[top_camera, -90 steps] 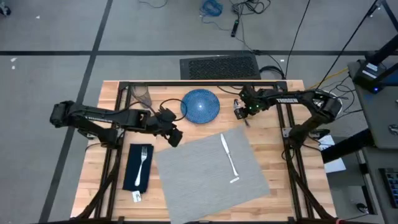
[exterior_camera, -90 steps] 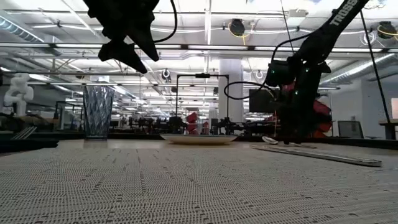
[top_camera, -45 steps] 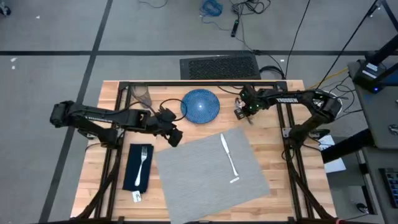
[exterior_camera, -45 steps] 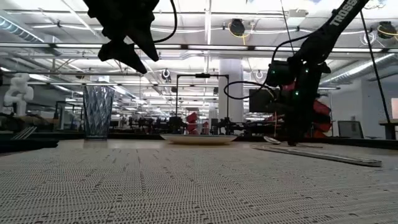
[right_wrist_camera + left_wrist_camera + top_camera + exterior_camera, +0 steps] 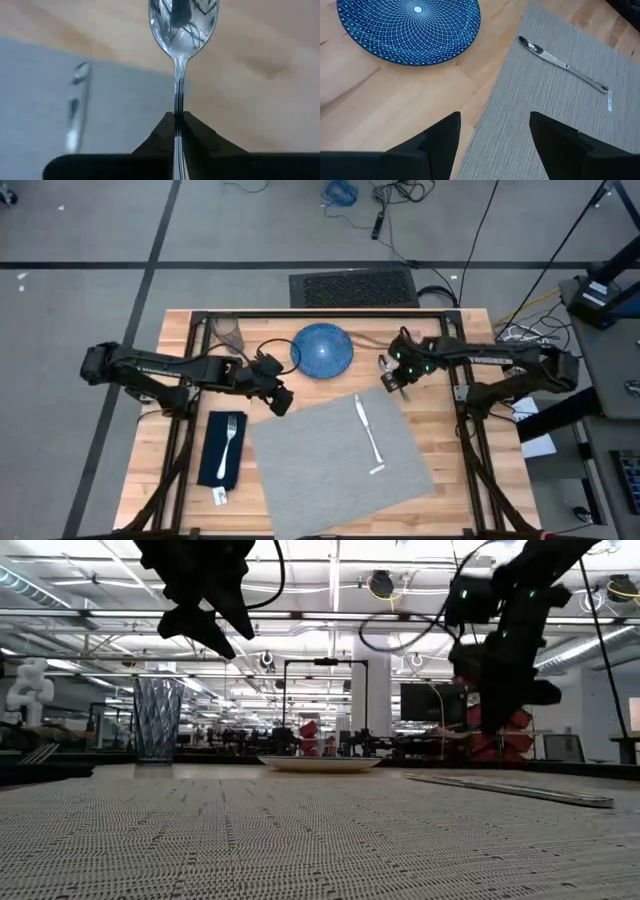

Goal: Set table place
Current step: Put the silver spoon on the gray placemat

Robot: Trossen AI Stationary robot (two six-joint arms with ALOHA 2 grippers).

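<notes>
Right jaws point(image 5: 178, 131): clamped on the stem of the silver spoon point(image 5: 181, 30); the bowl sticks out ahead of my fingertips, with the wooden surface point(image 5: 440, 450) blurred beneath it.
Right jaws, position: in the high view my right gripper point(image 5: 393, 375) hangs over bare wood just off the far right corner of the grey placemat point(image 5: 335, 460); in the low view it is raised clear of the surface.
Spoon height: lifted; I cannot tell how far above the wood.
Left jaws point(image 5: 492, 137): spread apart with nothing between them, both dark fingers point(image 5: 442, 137) showing at the near edge of my wrist view.
Left jaws, position: my left gripper point(image 5: 278, 402) hovers over the placemat's far left corner, raised well off it in the low view.
Blue patterned plate point(image 5: 410, 27): ahead of my left jaws on bare wood, beside the placemat's far edge, not on it; it lies between my two grippers.
Knife point(image 5: 368, 432): flat on the placemat's right half, near my right jaws; a small white tag at its handle end.
Fork point(image 5: 230, 437): resting on the navy napkin point(image 5: 220, 450), which lies on the wood beside the placemat's left edge, near my left jaws.
Clear glass point(image 5: 157, 720): upright at the far left of the surface, behind my left arm.
</notes>
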